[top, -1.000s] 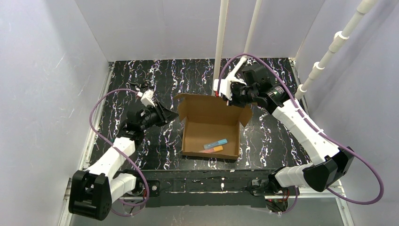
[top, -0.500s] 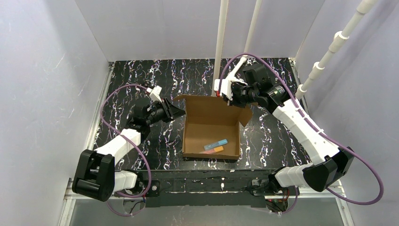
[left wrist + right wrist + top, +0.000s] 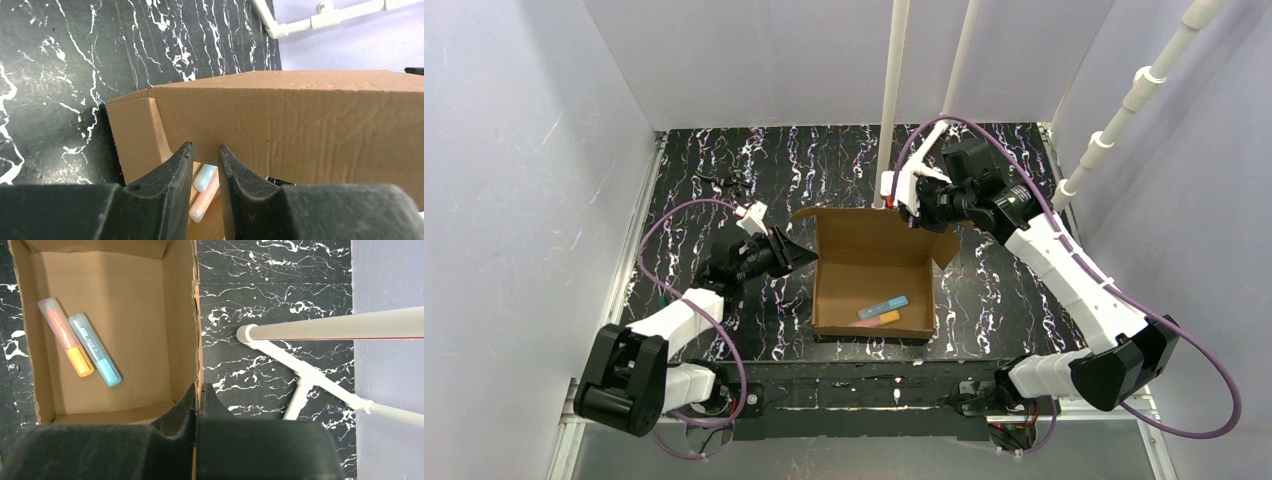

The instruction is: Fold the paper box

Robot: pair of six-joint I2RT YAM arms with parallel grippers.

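- On the left of the black marbled table (image 3: 724, 160), the left gripper (image 3: 202, 148) lies low, its tips just beside the left wall of the paper box (image 3: 864, 265); its jaws stand a narrow gap apart, with nothing between them
- In the middle of the table, between the two arms, the box sits open side up with its walls raised, and a wider flap stands along its far edge
- On the box floor, toward the near wall, an orange marker (image 3: 65, 337) and a blue marker (image 3: 95, 350) lie side by side
- At the far wall, near the box's right corner, the right gripper (image 3: 197, 387) has its jaws pressed together on the top edge of the cardboard, pinching it
- Just behind that wall, a white pipe (image 3: 894, 90) rises from the table
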